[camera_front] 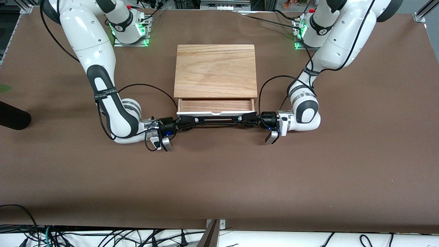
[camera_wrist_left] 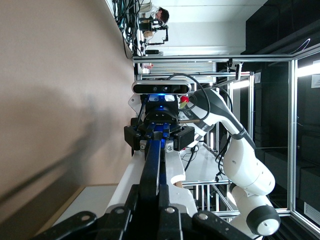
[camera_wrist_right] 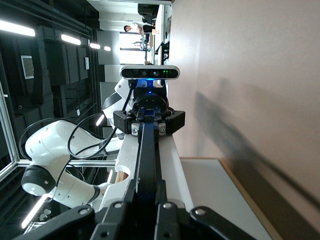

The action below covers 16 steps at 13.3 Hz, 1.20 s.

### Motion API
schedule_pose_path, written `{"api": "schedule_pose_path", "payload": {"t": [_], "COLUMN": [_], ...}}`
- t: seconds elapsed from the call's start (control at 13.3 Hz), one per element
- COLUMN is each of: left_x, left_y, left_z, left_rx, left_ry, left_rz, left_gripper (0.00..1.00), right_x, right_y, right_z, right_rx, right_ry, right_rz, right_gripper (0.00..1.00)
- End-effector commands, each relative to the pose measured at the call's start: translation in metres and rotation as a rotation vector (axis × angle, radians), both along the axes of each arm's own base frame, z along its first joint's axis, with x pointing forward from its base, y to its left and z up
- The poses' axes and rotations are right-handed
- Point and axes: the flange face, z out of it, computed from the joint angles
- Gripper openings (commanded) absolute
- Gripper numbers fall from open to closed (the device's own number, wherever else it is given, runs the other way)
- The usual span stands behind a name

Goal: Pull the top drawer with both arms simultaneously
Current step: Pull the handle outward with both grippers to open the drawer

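The top drawer (camera_front: 216,105) sits partly pulled out of the cabinet (camera_front: 215,70) at the table's middle, its open tray showing under the wood-grain top. The left gripper (camera_front: 247,120) and the right gripper (camera_front: 187,123) each have their fingers clamped on an end of the black bar handle (camera_front: 216,119), facing each other along it. If one arm pulls harder, the drawer could skew and jam, or the light cabinet could slide.

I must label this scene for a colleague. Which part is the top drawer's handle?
Find the wood-topped cabinet mid-table. Its top drawer stands partly open toward the front camera. The handle is the black bar along its white front, clamped by the left pincer and right pincer.
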Motion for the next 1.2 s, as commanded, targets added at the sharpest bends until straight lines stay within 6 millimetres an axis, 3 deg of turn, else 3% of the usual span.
{"api": "schedule_pose_path", "payload": {"t": [0.0, 0.38, 0.75, 1.13], "left_x": [0.014, 0.040, 0.053, 0.063], "left_y": [0.011, 0.018, 0.023, 0.043], "left_z": [-0.036, -0.042, -0.051, -0.071], "left_rx": [0.051, 0.057, 0.068, 0.104], "left_ry": [-0.010, -0.009, 0.040, 0.074], "left_rz": [0.040, 0.056, 0.061, 0.083], "left_gripper": [0.00, 0.00, 0.00, 0.00], "right_x": [0.066, 0.078, 0.083, 0.084], "right_y": [-0.030, -0.040, -0.040, -0.040], "right_z": [0.060, 0.065, 0.066, 0.068], "right_rx": [0.083, 0.089, 0.094, 0.095], "right_ry": [-0.011, -0.026, -0.039, -0.044], "right_rz": [-0.140, -0.160, -0.163, -0.163], "right_gripper": [0.02, 0.02, 0.02, 0.02]}}
